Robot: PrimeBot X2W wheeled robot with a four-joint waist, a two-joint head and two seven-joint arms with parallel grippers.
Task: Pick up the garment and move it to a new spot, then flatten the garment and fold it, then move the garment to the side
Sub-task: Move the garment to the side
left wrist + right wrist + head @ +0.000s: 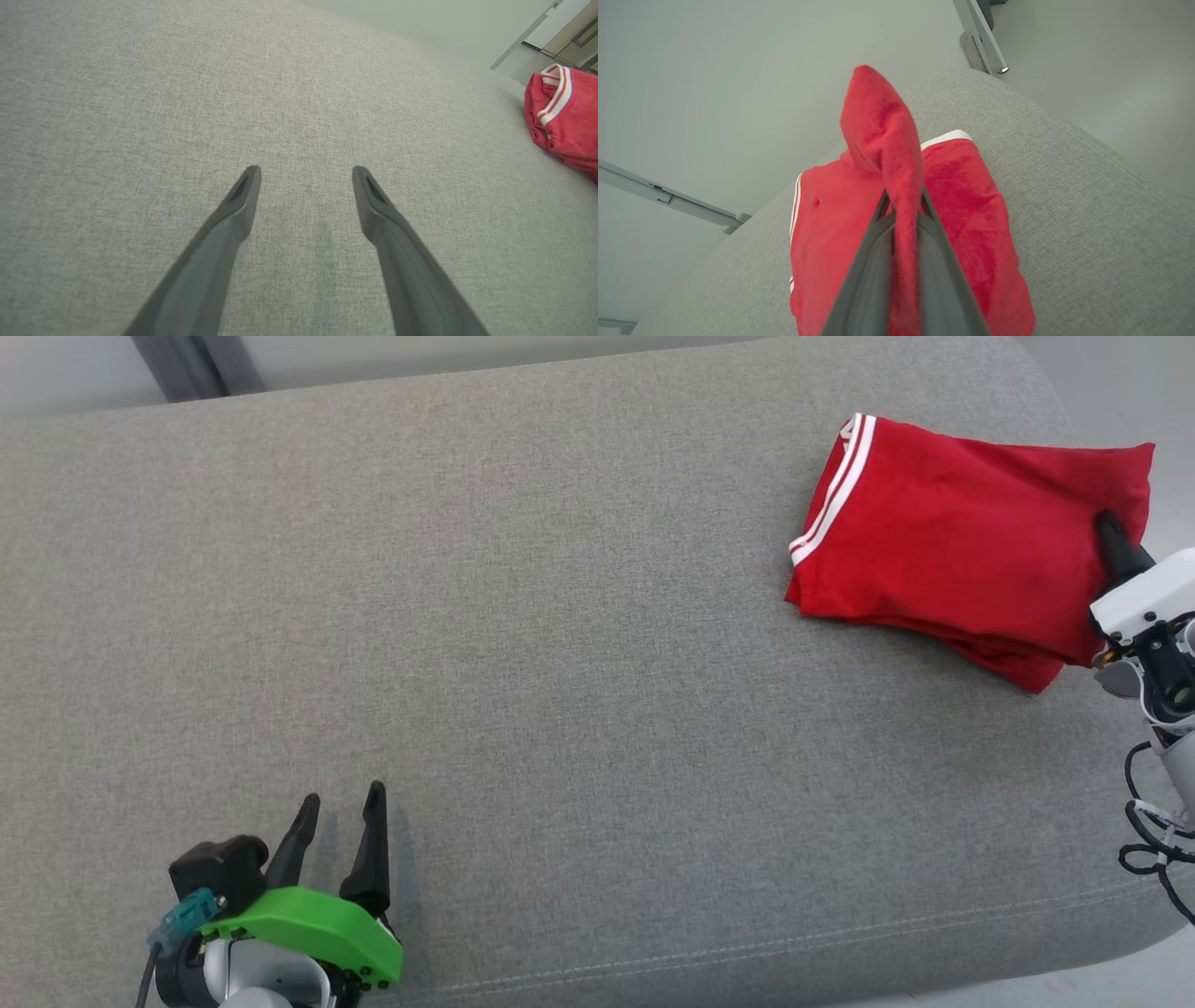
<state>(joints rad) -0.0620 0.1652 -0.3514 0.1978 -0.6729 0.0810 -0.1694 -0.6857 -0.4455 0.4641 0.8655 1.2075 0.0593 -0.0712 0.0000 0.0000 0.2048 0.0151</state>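
Red cloth first: in the head view we note the garment (pixel 952 551), folded into a rough rectangle with white stripes along its left hem. It lies at the far right end of the grey upholstered cushion (pixel 560 663). The right gripper (pixel 1109 530) shows at the right edge, its dark tip set on the garment's right border. The left gripper (pixel 344 793) sits at the lower left, well apart from the garment, with its fingers (pixel 372 840) spread and nothing between them. Left wrist view: both fingers are splayed wide over bare grey weave and hold nothing. The garment shows at the right edge, its white-striped hem facing the camera. Right wrist view: the two fingers are pressed together on a fold of the red fabric, which stands up as a pinched ridge between and beyond the tips. The rest of the garment lies on the cushion beneath, near its rounded end, with pale floor (pixel 1111 56) beyond.
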